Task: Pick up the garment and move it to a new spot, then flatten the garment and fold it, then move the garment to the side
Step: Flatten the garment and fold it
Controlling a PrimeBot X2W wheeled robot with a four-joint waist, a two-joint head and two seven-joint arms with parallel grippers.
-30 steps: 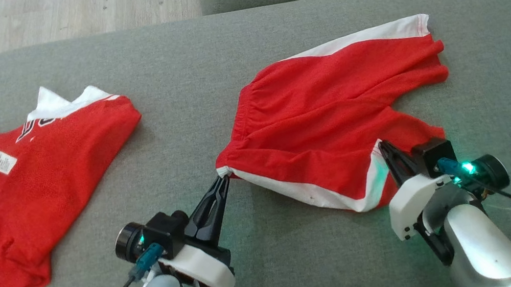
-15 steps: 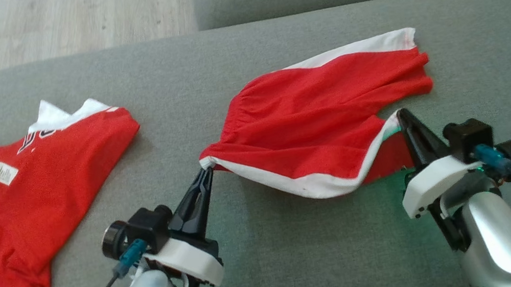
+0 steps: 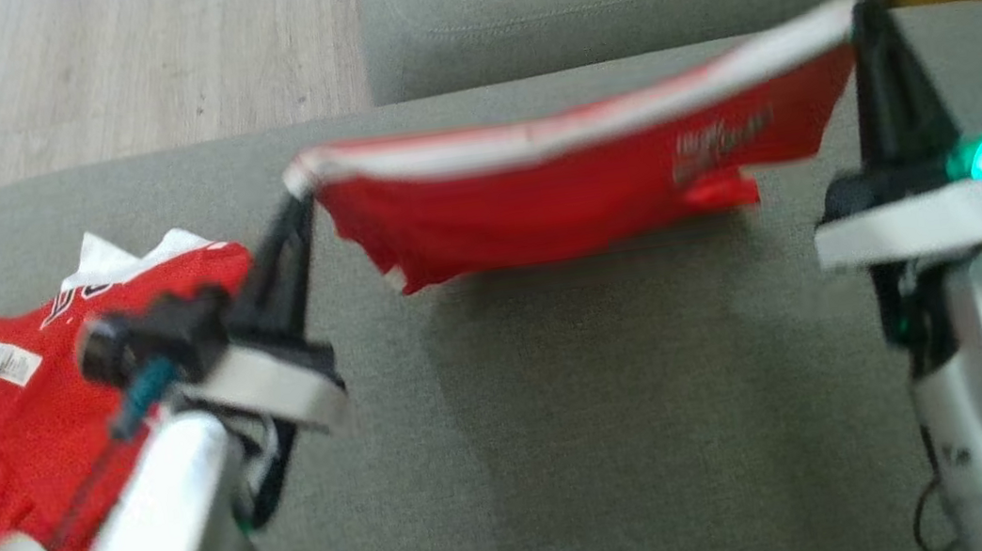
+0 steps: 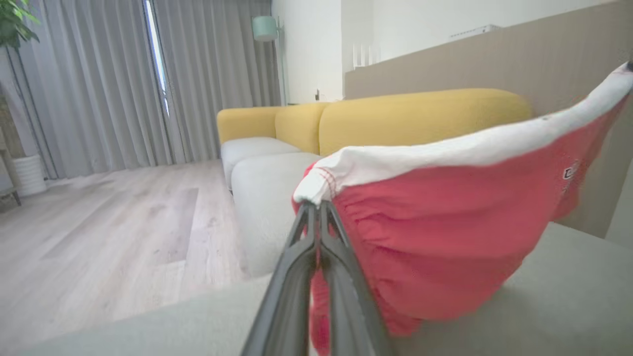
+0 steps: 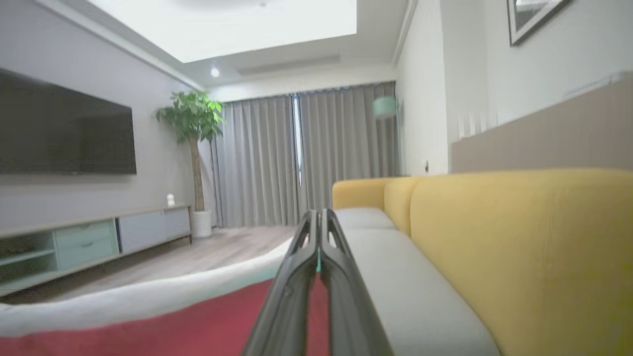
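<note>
Hanging stretched above grey sofa seat (image 3: 567, 417): red shorts (image 3: 556, 196); left gripper (image 3: 302, 198) pinched shut on left white-band corner, right gripper (image 3: 864, 6) pinched shut on right corner; red shirt (image 3: 23, 394) lying at left

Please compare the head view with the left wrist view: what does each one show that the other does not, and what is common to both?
Head view: a second red garment with a white label, lying on the grey cushion.
Left wrist view: grey curtains, a floor lamp and a plant.
Both: the red shorts hanging above the cushion, and the left gripper shut on their white-banded corner.
</note>
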